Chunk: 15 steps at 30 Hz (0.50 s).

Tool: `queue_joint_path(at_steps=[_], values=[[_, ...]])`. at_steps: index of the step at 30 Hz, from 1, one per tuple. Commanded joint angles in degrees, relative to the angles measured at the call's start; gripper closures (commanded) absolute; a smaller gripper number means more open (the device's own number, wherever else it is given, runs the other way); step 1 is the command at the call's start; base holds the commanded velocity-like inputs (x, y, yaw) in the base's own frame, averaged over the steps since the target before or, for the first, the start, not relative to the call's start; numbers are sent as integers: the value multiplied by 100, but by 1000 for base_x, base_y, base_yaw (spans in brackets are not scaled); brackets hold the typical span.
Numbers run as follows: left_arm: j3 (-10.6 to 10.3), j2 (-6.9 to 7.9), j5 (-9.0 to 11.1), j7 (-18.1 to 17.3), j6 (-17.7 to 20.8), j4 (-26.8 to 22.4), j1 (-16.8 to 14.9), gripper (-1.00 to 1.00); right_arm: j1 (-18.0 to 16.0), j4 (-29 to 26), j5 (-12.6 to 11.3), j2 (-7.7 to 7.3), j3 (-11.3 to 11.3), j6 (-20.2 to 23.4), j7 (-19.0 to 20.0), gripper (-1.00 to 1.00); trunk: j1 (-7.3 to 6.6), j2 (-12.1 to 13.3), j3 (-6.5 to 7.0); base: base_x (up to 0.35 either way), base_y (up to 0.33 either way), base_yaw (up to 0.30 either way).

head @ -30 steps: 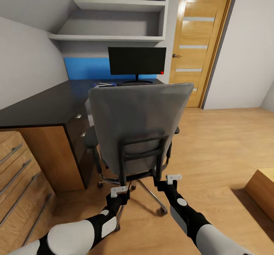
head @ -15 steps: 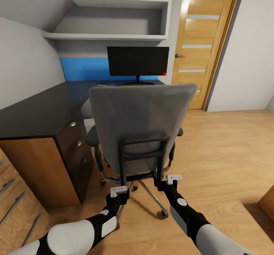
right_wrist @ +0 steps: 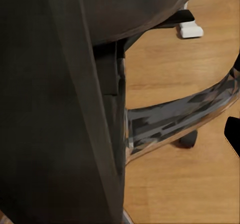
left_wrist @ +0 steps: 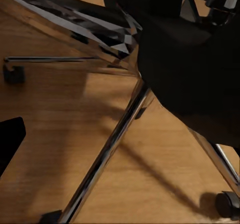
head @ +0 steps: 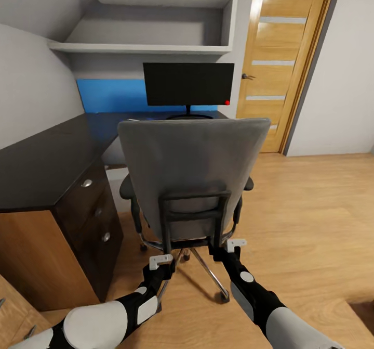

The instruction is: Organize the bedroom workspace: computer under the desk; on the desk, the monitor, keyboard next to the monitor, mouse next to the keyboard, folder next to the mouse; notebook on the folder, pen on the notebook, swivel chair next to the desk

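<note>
The swivel chair stands right before me, its grey back toward me, beside the black-topped desk. On the desk's far end the monitor stands upright. My left gripper and right gripper sit low against the chair's black back frame, one on each side. In each wrist view one dark finger lies at the picture's rim, so the jaws stand apart. The chair's chrome legs run close below. Keyboard, mouse, folder, notebook and pen are hidden behind the chair back. The computer is out of view.
Dark drawers with round knobs face the chair on the left. A light-wood dresser corner sits at the lower left. A wooden door stands behind on the right, white wall shelves hang above the desk. Open wood floor lies to the right.
The camera has moved forward: desk, monitor and door look larger, and the dresser has slid almost out at the lower left. The chair has kept its place against both grippers.
</note>
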Motion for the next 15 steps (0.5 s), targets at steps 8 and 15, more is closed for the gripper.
queue_joint_path(at_steps=[8, 15], values=[[-32, 14, 23, 45, -29, -18, -8, -100, -7, 3, -47, -11, 37, -34, -45, -100, 2, -2, -5, 321, 0, 0], [-101, 22, 16, 48, -29, -16, -8, -100, -7, 3, -47, -11, 37, -35, -43, -100, 2, -2, -5, 320, 0, 0]])
